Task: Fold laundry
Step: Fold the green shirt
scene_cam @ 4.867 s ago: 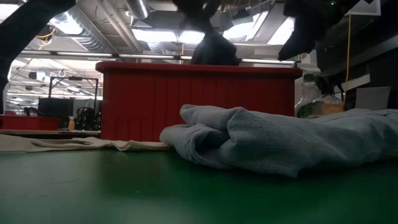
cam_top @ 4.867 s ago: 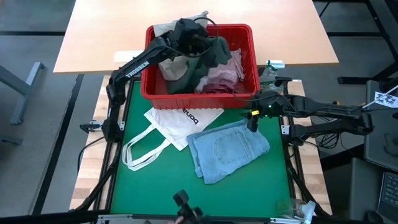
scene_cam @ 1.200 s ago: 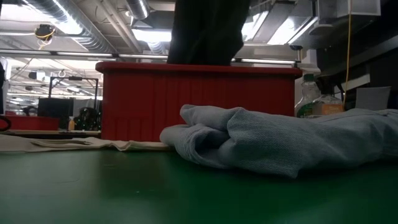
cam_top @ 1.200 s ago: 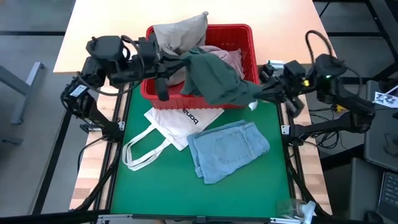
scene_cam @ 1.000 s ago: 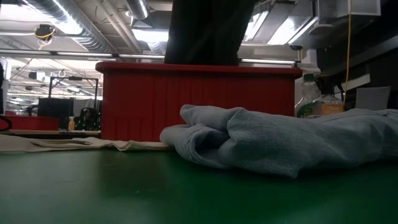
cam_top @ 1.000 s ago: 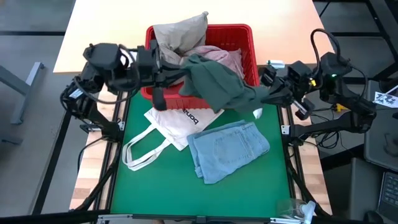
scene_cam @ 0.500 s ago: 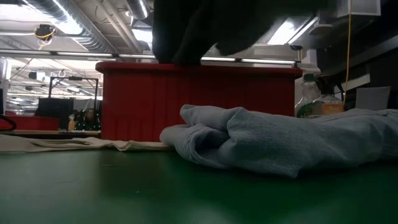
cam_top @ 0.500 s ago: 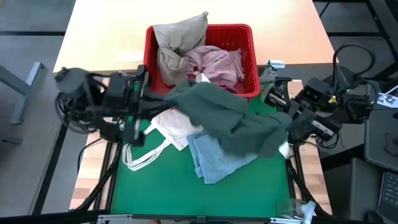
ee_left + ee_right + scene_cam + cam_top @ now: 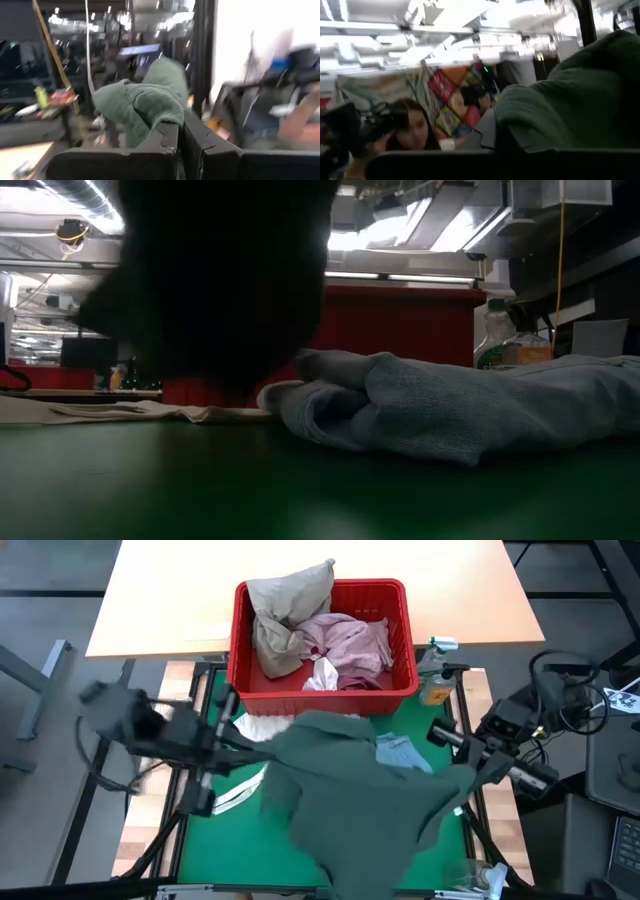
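A dark grey-green garment [image 9: 350, 790] hangs spread over the green mat between my two grippers. My left gripper [image 9: 240, 745] is shut on its left end and my right gripper [image 9: 468, 775] on its right end. In the low view the garment is a dark hanging shape [image 9: 220, 280]. It hides most of the light blue garment [image 9: 400, 752] and the white tote bag [image 9: 255, 730], which both lie on the mat. The red basket [image 9: 325, 690] at the far side holds beige [image 9: 285, 610], pink [image 9: 350, 640] and white [image 9: 322, 675] pieces. My left gripper pinches a bunched part of the garment's left end [image 9: 160, 120] between its two shut fingers, which point level, coming from the table's left. The cloth is lifted and hangs below and beyond the fingers. My right gripper pinches a bunched part of the garment's right end [image 9: 540, 120] between its shut fingers, coming from the table's right with the fingers tipped slightly up. The cloth is lifted and sags toward the other gripper.
A bottle [image 9: 437, 685] stands right of the basket, by the mat's far right corner. A wooden table [image 9: 160, 600] lies beyond the basket. A person [image 9: 415, 132] shows in the room behind. Bare green mat [image 9: 230, 850] lies at the near left.
Both grippers have swung toward the table's near edge, carrying the grey-green garment away from the basket's front and out over the mat. It has spread wider between them and now hangs over the tote bag and the light blue garment.
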Robot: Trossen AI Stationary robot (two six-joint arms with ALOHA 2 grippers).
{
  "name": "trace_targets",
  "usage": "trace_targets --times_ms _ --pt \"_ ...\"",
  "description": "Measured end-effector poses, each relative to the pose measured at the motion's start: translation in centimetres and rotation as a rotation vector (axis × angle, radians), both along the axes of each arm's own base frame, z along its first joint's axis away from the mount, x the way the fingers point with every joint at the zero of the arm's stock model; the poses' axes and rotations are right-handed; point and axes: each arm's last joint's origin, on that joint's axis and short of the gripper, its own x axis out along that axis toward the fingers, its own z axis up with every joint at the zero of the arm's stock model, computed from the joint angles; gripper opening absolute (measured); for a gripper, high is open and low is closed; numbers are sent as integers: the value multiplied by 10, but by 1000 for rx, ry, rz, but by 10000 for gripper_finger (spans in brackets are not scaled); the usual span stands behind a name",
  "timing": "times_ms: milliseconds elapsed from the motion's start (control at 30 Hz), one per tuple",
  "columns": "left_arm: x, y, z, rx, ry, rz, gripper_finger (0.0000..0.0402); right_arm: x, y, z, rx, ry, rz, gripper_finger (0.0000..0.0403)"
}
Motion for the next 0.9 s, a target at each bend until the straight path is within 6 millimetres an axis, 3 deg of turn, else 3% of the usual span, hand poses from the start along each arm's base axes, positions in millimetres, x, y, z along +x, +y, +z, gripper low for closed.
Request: trace_targets --times_ms 200,367,567,733,900 --pt "37 -2 -38 107 171 187 0 4 7 -17 -42 189 -125 5" --pt "65 10 -68 168 265 327 0 3 2 -29 -86 326 -282 6" --pt "96 43 -111 234 397 521 0 -21 -22 -50 -256 513 -695 11" --pt "119 80 -162 249 550 620 0 -37 -42 -75 -460 704 -1097 12" --pt "130 115 -207 256 663 703 0 -48 -52 -94 -612 826 -1317 13"
